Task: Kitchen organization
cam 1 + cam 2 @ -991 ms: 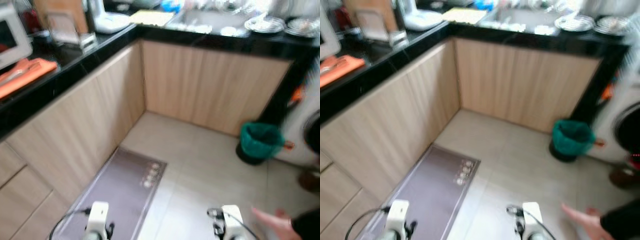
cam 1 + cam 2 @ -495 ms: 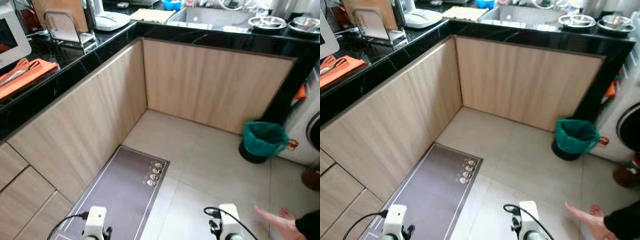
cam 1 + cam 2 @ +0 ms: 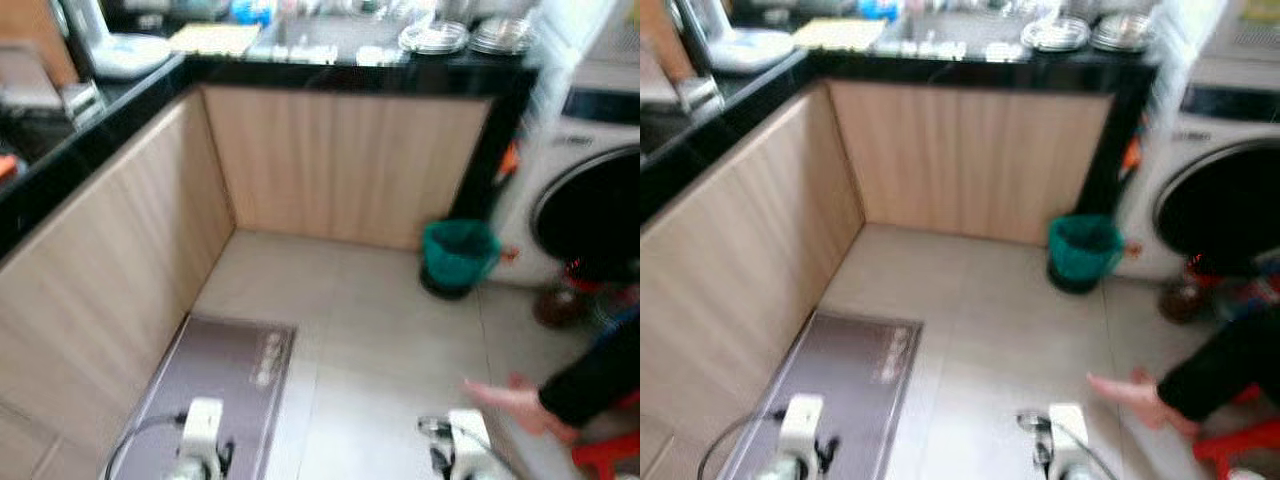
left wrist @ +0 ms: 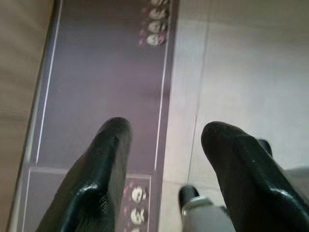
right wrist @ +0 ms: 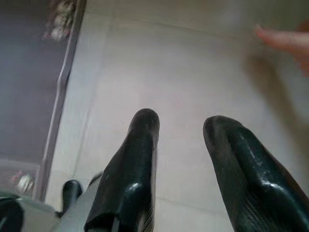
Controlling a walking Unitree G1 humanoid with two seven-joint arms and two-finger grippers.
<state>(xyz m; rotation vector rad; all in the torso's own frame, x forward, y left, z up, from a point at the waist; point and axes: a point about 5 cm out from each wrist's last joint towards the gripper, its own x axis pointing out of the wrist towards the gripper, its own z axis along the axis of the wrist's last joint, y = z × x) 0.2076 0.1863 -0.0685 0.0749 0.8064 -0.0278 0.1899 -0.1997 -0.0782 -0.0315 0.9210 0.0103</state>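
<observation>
I face a kitchen corner with a black countertop (image 3: 350, 75) over light wood cabinets (image 3: 340, 165). Metal dishes (image 3: 470, 36) and a sink area sit on the back counter, and a white appliance (image 3: 120, 52) stands on the left counter. Both arms hang low at the bottom of the head views. My left gripper (image 4: 166, 133) is open above the grey floor mat (image 4: 101, 82), holding nothing. My right gripper (image 5: 181, 123) is open above the pale floor tiles (image 5: 169, 63), also holding nothing.
A green-lined bin (image 3: 458, 257) stands on the floor by the cabinet end. A white washing machine (image 3: 580, 190) with a dark door is at the right. A person's bare foot (image 3: 505, 400) and dark sleeve or leg (image 3: 600, 370) are at the lower right, by a red stool (image 3: 605, 460).
The whole picture has shifted left, so the camera has turned to the right; the washing machine and red stool have come into view. The picture is blurred again. Both arms still hang.
</observation>
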